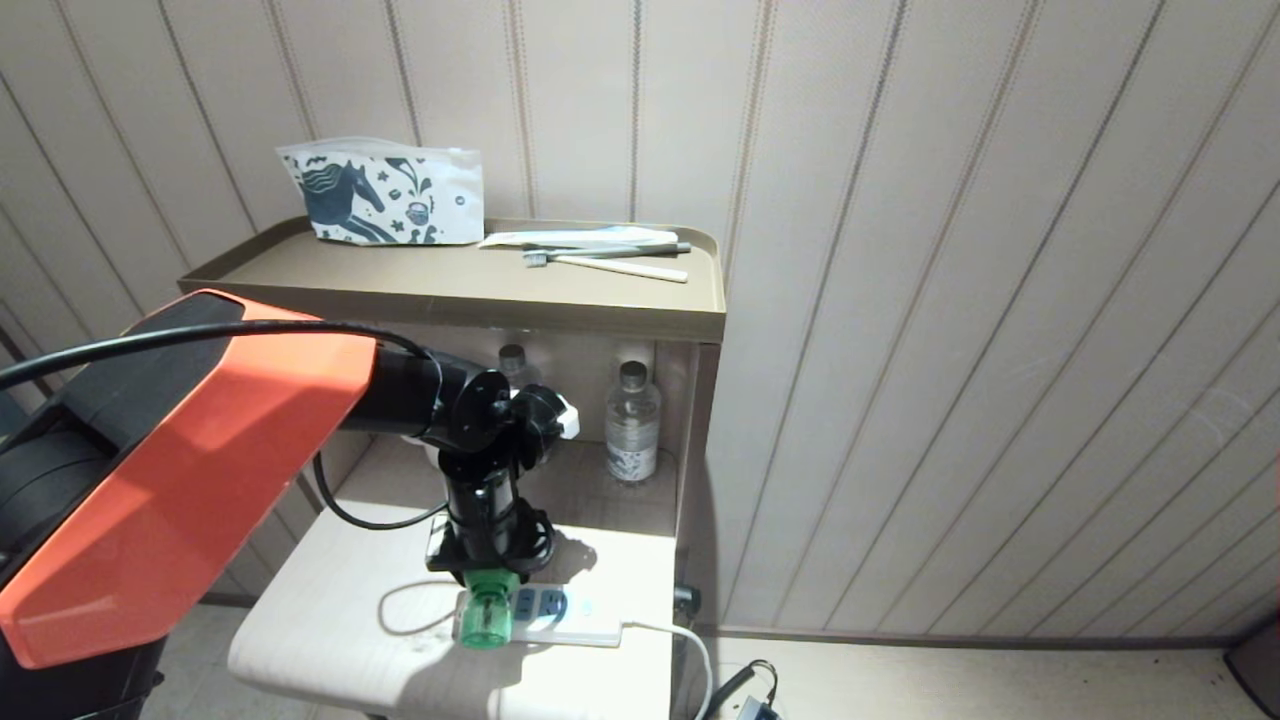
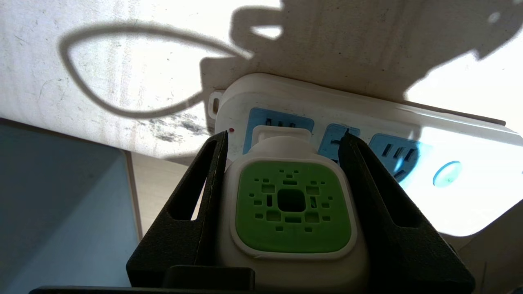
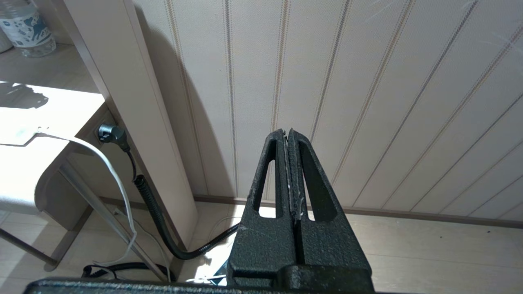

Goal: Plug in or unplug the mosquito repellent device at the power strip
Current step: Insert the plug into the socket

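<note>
The mosquito repellent device (image 1: 487, 612) lies with its green bottle pointing toward the table's front edge, at the left end of the white power strip (image 1: 565, 612). My left gripper (image 1: 487, 578) reaches straight down and is shut on the device's white-and-green head (image 2: 292, 204), one black finger (image 2: 212, 171) on each side. In the left wrist view my left gripper (image 2: 286, 132) holds the device's white plug end against the end blue socket face of the power strip (image 2: 367, 118); the prongs are hidden. My right gripper (image 3: 287, 131) is shut and empty, parked low beside the panelled wall.
The strip lies on a pale table (image 1: 330, 610), its white cable (image 1: 690, 650) running off the right edge. A water bottle (image 1: 632, 420) and a second bottle (image 1: 512, 362) stand in the niche behind. A printed pouch (image 1: 385, 195) and toothbrushes (image 1: 610, 262) lie on the shelf above.
</note>
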Motion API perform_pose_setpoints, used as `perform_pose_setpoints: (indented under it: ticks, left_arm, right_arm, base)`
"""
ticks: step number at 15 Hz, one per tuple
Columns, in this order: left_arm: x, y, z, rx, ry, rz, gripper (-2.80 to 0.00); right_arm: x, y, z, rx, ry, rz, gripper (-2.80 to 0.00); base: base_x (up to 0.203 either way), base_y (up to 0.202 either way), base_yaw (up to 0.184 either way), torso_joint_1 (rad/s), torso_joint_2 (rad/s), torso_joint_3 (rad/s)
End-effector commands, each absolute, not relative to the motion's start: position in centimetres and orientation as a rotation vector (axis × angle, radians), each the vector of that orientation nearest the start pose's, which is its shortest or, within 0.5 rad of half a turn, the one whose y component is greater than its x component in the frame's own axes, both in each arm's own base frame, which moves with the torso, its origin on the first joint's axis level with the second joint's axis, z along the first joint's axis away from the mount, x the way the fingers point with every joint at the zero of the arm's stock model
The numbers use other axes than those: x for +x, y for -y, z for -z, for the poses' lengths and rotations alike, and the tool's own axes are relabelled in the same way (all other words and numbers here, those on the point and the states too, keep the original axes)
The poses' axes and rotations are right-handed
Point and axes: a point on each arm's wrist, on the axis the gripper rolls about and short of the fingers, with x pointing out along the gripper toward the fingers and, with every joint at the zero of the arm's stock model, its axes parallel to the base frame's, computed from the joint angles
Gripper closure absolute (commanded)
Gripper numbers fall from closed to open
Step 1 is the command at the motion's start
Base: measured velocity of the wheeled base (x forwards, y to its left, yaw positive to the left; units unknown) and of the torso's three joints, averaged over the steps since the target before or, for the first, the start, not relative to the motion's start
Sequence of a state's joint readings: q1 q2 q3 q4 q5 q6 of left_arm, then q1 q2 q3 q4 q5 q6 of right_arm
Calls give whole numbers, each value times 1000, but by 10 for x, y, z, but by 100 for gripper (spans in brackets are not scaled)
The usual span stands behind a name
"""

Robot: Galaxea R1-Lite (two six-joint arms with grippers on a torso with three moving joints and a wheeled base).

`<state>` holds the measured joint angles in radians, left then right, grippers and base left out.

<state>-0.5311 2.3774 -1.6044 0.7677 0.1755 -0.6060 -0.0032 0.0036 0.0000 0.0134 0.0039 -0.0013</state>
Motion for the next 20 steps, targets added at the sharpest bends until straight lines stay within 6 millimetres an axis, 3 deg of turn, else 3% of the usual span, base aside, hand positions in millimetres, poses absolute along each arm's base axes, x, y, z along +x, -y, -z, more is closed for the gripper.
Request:
perform_pose_setpoints:
  ticks: [1, 9, 20]
  left_arm:
    - [343, 197, -31, 57, -1472, -177, 0]
    - [344, 195, -20, 121, -1451, -236, 0]
    - [346, 185, -23, 97, -1461, -252, 0]
  right_arm:
    - [-23, 0, -74, -1, -17, -2, 0]
    - [-23, 0, -74, -1, -17, -2, 0]
    - [-23, 0, -74, -1, -17, -2, 0]
  base:
    - [0, 0, 0, 0, 0, 0]
    - [0, 0, 0, 0, 0, 0]
    - [0, 0, 0, 0, 0, 0]
